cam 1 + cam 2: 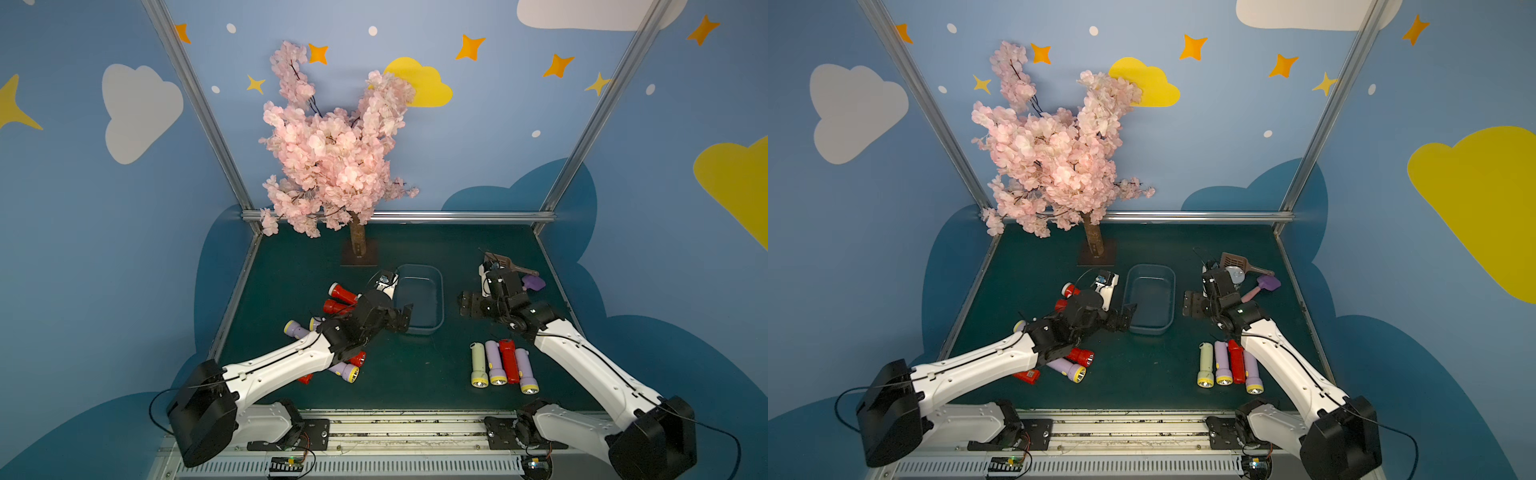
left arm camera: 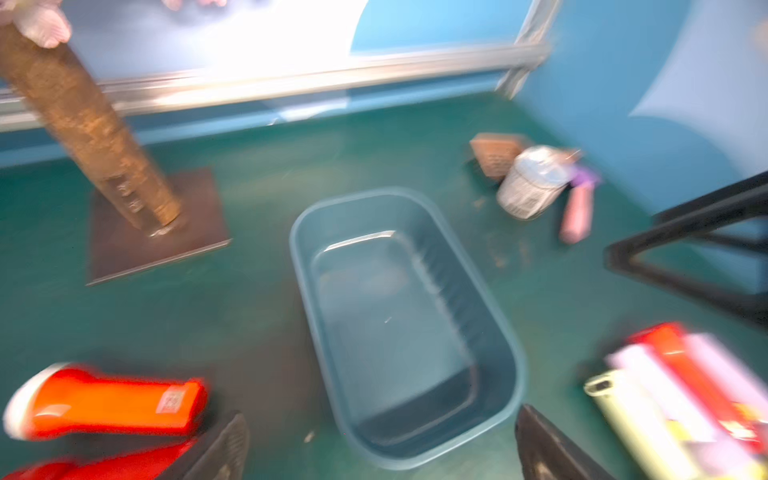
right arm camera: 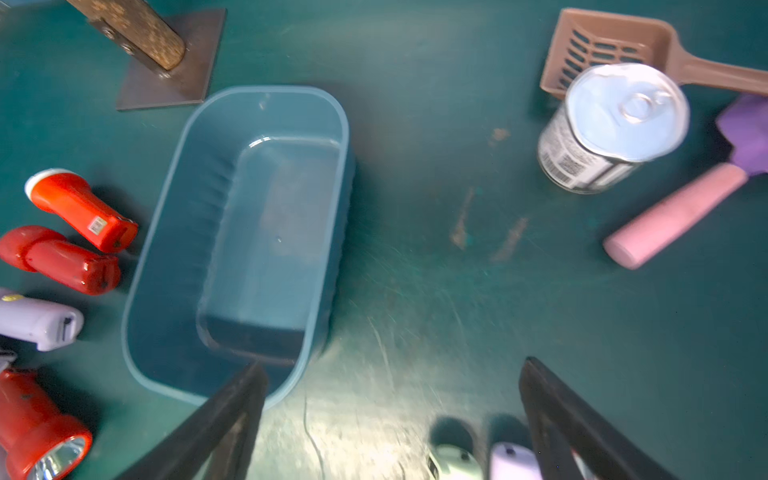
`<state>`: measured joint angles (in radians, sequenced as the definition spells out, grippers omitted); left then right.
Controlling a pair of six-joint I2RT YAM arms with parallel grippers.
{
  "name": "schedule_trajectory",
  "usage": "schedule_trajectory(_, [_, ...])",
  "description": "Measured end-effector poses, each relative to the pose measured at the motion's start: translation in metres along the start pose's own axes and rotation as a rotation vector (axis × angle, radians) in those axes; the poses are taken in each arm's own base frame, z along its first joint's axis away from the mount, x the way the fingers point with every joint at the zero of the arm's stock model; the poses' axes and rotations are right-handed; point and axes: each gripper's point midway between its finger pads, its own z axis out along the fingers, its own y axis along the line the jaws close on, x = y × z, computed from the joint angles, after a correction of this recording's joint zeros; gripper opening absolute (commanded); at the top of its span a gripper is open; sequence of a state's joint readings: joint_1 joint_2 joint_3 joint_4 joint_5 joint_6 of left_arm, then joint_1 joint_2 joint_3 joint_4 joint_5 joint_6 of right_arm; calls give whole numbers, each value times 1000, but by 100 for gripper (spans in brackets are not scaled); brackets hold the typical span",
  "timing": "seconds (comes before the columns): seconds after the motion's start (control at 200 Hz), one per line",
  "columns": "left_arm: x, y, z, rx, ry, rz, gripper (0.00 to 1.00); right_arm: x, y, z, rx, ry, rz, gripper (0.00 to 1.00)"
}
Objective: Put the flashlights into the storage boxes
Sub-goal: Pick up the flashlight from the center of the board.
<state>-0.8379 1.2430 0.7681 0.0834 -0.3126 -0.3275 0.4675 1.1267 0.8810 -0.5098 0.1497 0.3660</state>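
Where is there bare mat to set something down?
Bare: between the tub and the can; nearer the robot, between the flashlight pile and the flashlight row. Crowded: left of the tub, around the scoop.

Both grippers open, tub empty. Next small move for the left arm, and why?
Probably move the left gripper onto a nearby red flashlight and close: its jaws hang open and empty at the blue tub rim, and the tub holds nothing yet.

Left wrist view motion-blurred; top views dim, sharp; glare on table (image 3: 353, 436).
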Motion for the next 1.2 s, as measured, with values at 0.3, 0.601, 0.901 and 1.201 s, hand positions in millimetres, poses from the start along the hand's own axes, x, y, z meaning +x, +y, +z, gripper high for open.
schedule_trajectory(0.3, [-16,-4,-9,67,-40,-4,99,33,-7,-17,1,108,57,69])
schedule_trajectory(0.601, [-12,-12,-14,97,30,15,99,94,-12,-19,-32,260,129,66])
schedule_trajectory(0.901, [21,-8,-18,61,160,42,99,124,-15,-5,-22,363,147,62])
schedule_trajectory(1.201, [17,-1,-28,25,147,41,99,146,-18,9,-4,441,160,60])
